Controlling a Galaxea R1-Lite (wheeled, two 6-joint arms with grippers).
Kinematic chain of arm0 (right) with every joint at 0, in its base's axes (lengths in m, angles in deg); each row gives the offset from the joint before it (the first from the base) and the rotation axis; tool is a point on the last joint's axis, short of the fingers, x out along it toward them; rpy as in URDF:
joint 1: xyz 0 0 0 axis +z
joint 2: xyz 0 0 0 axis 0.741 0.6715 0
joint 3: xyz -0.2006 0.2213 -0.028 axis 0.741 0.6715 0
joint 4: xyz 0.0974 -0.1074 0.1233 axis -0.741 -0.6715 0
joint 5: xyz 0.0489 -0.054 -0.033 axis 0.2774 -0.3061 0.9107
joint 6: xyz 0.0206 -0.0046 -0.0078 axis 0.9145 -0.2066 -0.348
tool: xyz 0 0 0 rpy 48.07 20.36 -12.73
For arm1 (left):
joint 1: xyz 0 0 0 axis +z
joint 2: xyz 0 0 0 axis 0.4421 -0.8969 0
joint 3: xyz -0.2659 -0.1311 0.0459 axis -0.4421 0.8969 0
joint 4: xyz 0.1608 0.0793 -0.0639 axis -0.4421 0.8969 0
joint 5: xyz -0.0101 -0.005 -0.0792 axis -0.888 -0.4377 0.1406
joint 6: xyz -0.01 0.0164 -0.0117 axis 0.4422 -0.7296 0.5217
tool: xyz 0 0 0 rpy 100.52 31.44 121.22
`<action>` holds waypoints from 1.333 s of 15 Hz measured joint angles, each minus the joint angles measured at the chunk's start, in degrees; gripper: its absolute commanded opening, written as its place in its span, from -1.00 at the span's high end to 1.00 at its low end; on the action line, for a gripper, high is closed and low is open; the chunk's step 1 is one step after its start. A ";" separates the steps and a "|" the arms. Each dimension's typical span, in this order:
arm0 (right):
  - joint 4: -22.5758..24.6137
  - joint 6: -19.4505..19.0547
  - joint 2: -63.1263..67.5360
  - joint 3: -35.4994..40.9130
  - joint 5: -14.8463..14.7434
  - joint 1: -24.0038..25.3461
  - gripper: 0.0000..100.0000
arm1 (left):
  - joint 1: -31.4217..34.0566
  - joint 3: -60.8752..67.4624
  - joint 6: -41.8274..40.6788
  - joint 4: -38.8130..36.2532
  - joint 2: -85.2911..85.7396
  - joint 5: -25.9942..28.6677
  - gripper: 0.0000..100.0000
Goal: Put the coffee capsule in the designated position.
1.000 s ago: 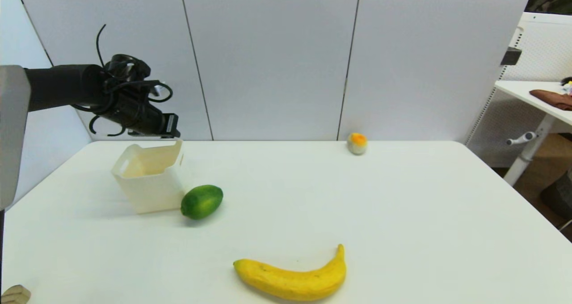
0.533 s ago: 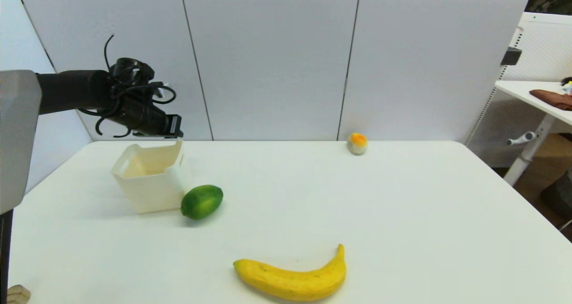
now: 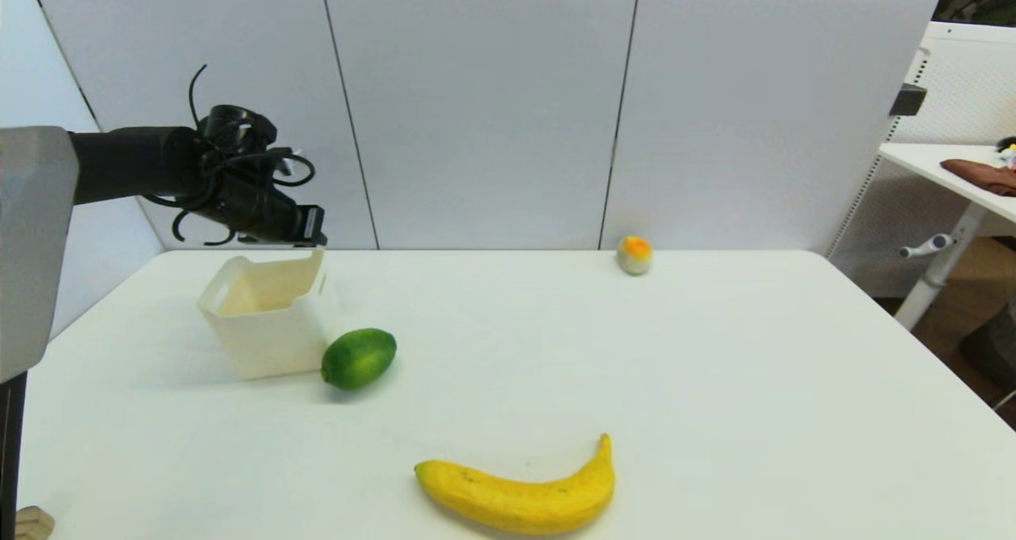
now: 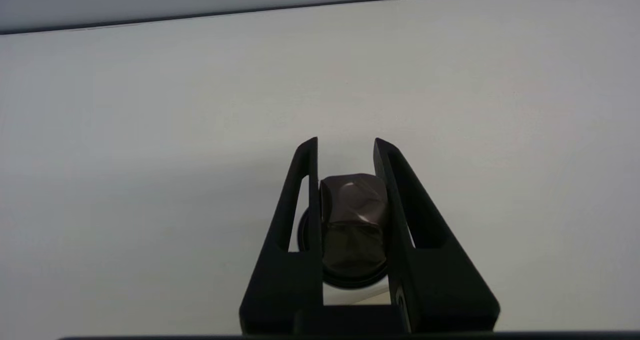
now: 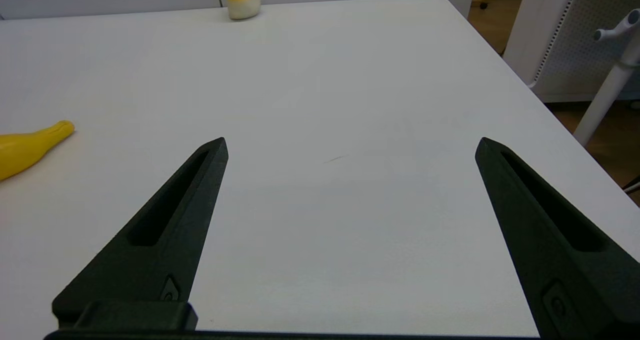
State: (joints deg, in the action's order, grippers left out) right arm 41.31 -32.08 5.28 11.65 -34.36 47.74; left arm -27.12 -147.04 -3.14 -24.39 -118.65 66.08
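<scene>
the left gripper [image 4: 346, 145] is hanging in the air just past the far rim of the cream-white bin [image 3: 266, 318], its fingers pinching the coffee capsule [image 4: 354, 225] between them. this is looking like the drop, no longer the carry step. next it is needing to spread its fingers right where it is. the right gripper [image 5: 350, 147] is idling with fingers spread wide, over bare table [image 5: 320, 80] near the banana [image 5: 30, 147].
</scene>
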 measured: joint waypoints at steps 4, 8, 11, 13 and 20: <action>0.00 0.00 0.00 0.00 0.02 0.02 -1.00 | 0.00 0.00 0.02 0.01 -0.06 -0.02 -1.00; 0.00 0.00 0.00 0.00 0.02 0.00 -1.00 | 0.00 0.00 0.02 0.04 -0.09 -0.02 -1.00; 0.00 0.02 0.00 0.00 0.00 0.00 -1.00 | 0.06 0.00 0.00 0.04 0.11 -0.11 -1.00; 0.00 0.02 0.00 0.00 0.00 0.00 -1.00 | 0.48 0.00 -0.11 -0.02 0.96 -0.11 -1.00; 0.00 0.05 0.00 0.00 0.00 0.02 -1.00 | 3.49 -0.05 -0.89 -3.36 8.18 0.06 -1.00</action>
State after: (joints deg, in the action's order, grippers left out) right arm 41.31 -32.03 5.28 11.65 -34.36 47.77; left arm -23.63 -147.09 -4.03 -27.75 -110.47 66.14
